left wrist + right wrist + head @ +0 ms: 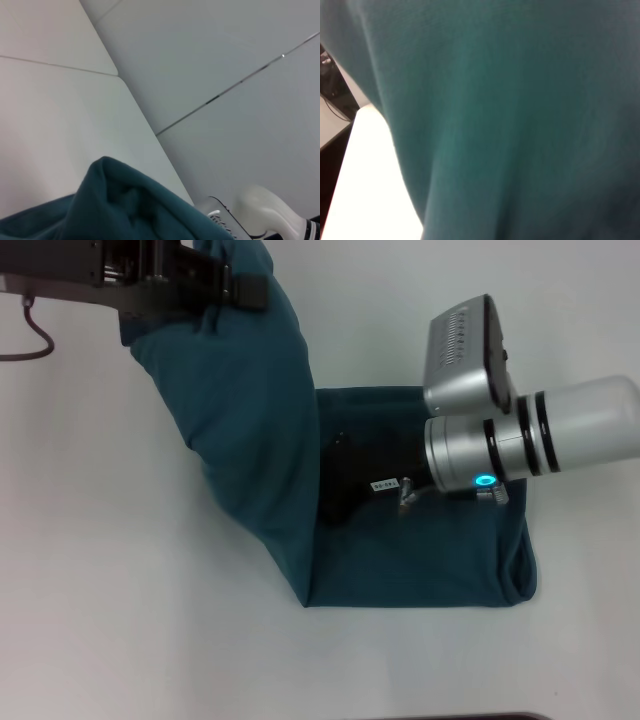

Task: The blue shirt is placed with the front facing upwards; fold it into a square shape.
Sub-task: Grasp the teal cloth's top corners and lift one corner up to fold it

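Observation:
The blue shirt (420,550) lies on the white table (120,590) as a folded teal rectangle, showing plain cloth with no letters. A broad band of it (250,410) rises from its near left corner up to my left gripper (232,282), which is shut on the cloth high at the far left. My right gripper (338,482) is low over the middle of the shirt, its dark end partly behind the lifted band. The left wrist view shows a bunched fold of the shirt (125,205). The right wrist view is filled with teal cloth (520,125).
A dark cable (35,340) hangs at the far left by the left arm. The table's far edge and a grey wall show in the left wrist view (150,135). Part of the right arm's pale casing (265,210) shows there too.

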{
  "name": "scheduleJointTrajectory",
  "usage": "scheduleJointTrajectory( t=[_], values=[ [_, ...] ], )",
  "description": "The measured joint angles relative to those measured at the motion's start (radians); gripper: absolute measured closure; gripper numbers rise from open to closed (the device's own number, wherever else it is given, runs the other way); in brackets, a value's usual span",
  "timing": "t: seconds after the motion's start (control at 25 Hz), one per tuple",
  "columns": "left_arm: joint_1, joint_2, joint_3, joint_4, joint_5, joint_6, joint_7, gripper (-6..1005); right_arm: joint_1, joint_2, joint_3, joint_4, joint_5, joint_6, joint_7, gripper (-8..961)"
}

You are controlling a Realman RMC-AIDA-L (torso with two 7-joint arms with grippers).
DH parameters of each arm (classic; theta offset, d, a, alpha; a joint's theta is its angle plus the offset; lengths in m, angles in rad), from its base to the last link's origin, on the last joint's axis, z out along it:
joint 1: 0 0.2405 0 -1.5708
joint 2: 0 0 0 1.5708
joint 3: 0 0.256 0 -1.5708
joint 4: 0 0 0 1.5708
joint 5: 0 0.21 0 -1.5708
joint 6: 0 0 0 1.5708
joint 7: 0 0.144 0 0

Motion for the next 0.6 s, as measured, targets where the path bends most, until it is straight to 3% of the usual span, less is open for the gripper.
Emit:
scheduleJointTrajectory(
  t=[0.16,0.4,0.6],
  values=[
    [0.003,0.005,-0.01,0.005,0.007,-0.014,0.0,911,-0.052,-0.018,0.003,-0.056,0.008,-0.062,0.028,947],
    [0.013,0.012,-0.012,0.008,0.033,-0.059,-0.006,911,-0.179,-0.023,0.0,-0.258,0.016,-0.189,0.14,946],
    [0.014,0.012,-0.012,0.007,0.035,-0.064,-0.007,912,-0.189,-0.017,-0.032,-0.256,0.015,-0.193,0.166,946]
  ],
)
